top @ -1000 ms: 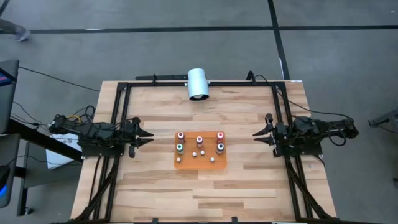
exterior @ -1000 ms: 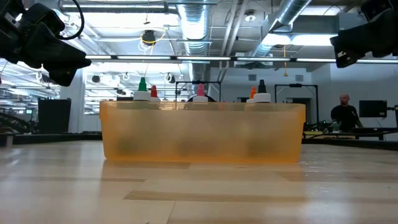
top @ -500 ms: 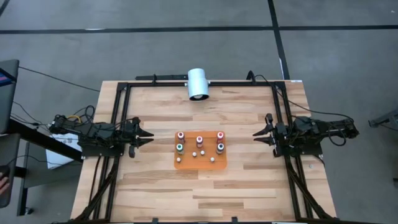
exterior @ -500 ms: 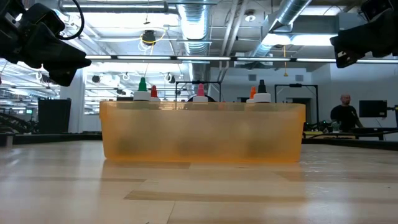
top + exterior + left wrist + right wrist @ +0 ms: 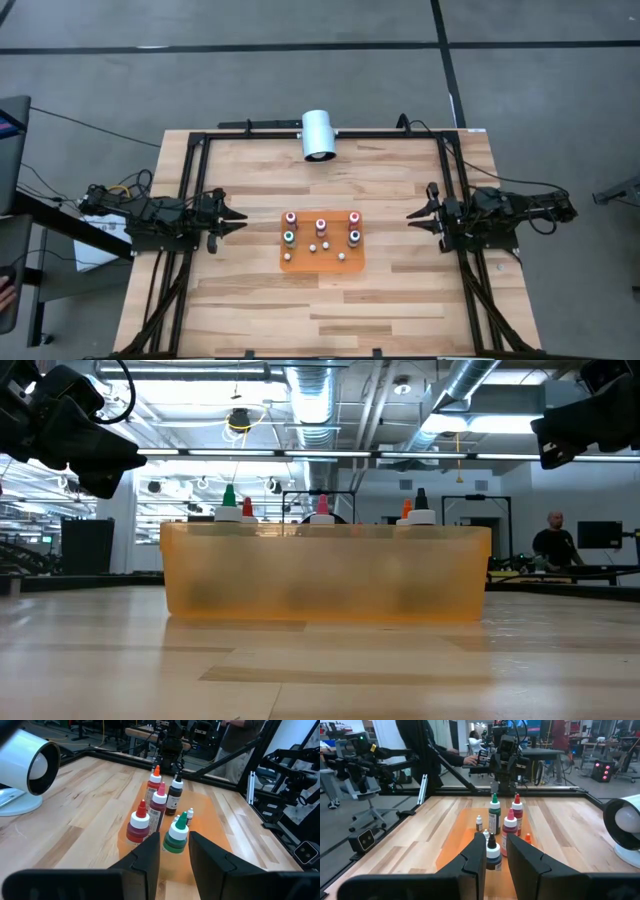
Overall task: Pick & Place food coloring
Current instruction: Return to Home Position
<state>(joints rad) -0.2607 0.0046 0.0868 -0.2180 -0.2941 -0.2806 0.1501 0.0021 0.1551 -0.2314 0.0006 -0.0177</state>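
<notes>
Food coloring (image 5: 321, 225) is all in the orange tray (image 5: 305, 264), which sits mid-table on the wood table (image 5: 400, 300). We see the bottles upright, with red, pink, green and dark tops, and a few smaller pale ones among them. From table height the tray wall is translucent and only the bottle tips show over its rim.

Left gripper (image 5: 240, 218) is over the table's left side, pointed at the tray and well apart from it. Its fingers (image 5: 149, 856) have a narrow gap and hold nothing. Right gripper (image 5: 412, 220) mirrors it on the right side, with the same narrow gap and nothing held. We see both arms raised off the boards in the low view.

The surface is light butcher-block planks. A black frame (image 5: 190, 190) runs along the left, right and far edges. A white cylinder (image 5: 319, 134) lies at the far edge, its dark open end facing the tray.

Around the table we see a grey floor (image 5: 520, 80) crossed by dark lines, and cables (image 5: 115, 190) by the left arm's base. The low view shows ceiling ducts (image 5: 310, 395) and strip lights, and a person (image 5: 553, 540) far back on the right beside a dark screen. An office chair (image 5: 365, 795) stands beyond the table edge.
</notes>
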